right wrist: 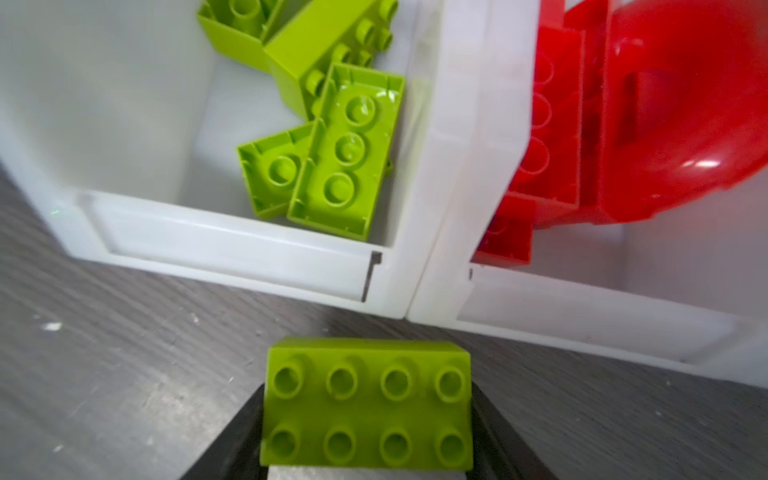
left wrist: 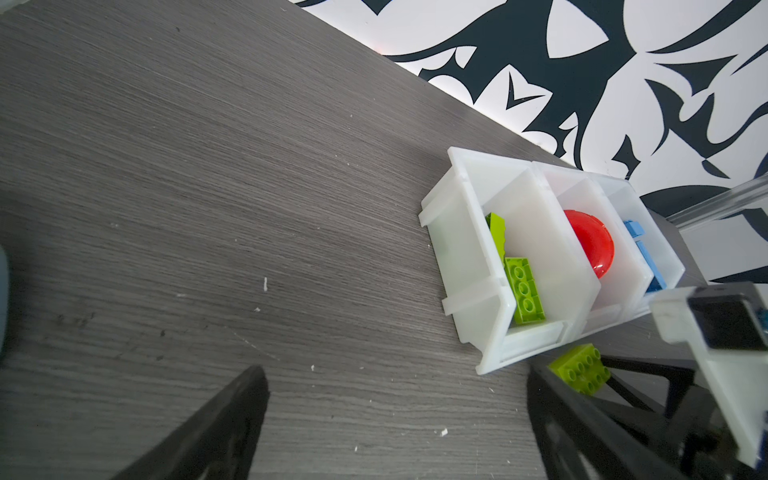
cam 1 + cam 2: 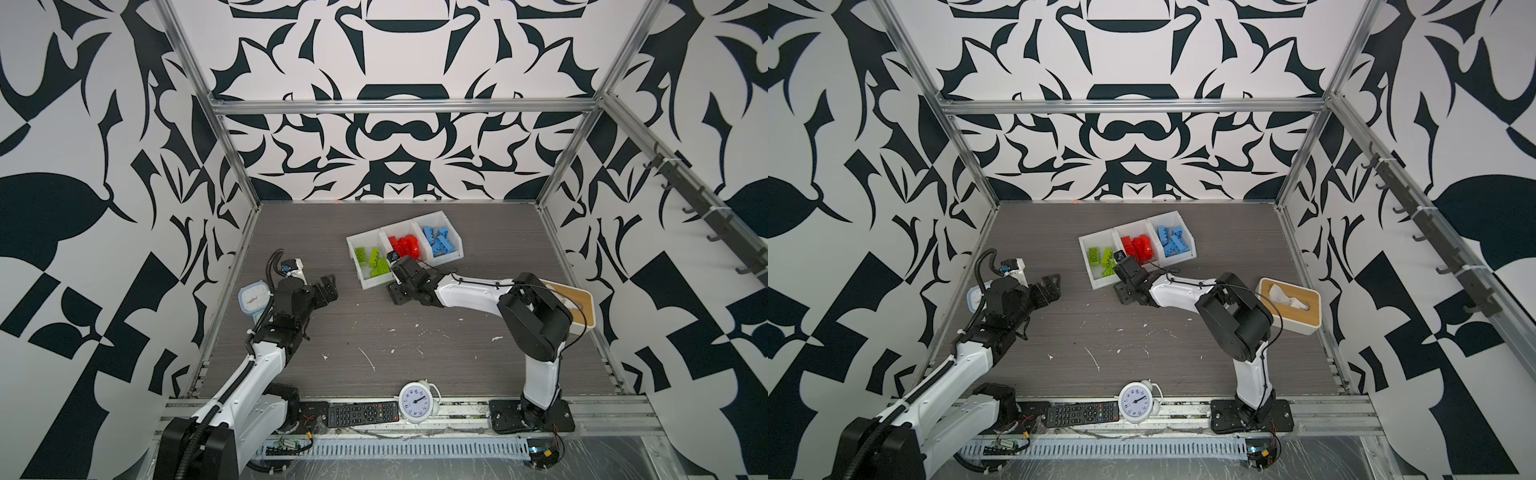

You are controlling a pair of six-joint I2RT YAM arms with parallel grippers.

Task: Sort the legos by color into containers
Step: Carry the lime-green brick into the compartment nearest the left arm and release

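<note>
The containers are three joined white bins (image 3: 352, 253) (image 3: 1086, 257) at the back middle of the table. Lime green legos (image 3: 370, 259) lie in the left bin, red legos (image 3: 405, 246) in the middle one, light blue legos (image 3: 438, 241) in the right one. My right gripper (image 1: 368, 390) (image 3: 395, 289) is shut on a lime green eight-stud lego (image 1: 368, 415) (image 2: 579, 368). It holds the lego just above the table, in front of the wall between the green and red bins. My left gripper (image 2: 397, 374) (image 3: 328, 286) stands open and empty, left of the bins.
A white tissue box with a wooden lid (image 3: 1291, 305) stands behind the right arm's elbow. A white alarm clock (image 3: 415, 401) and a black remote (image 3: 361, 412) lie at the front edge. A pale blue lidded container (image 3: 251, 299) sits by the left wall.
</note>
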